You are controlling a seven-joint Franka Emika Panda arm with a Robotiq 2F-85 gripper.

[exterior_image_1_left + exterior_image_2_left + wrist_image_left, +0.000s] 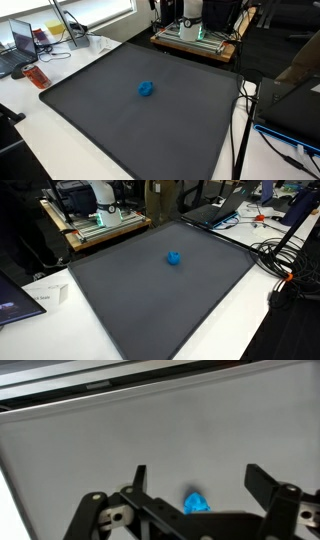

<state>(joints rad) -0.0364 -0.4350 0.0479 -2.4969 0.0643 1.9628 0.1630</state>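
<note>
Open gripper (198,473) faces a small blue object (197,503) near the middle of the tabletop (100,120).
Jaws stand wide, nothing held; I'd judge keeping it centred between them matters most.

In the wrist view the bottom edge is cutting off the gripper (196,475), whose linkage is hiding the lower part of the blue object (197,501). In both exterior views the blue object (146,89) (174,257) is showing too small to identify its kind.

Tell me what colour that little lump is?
The lump is blue, clearest in an exterior view.
</note>
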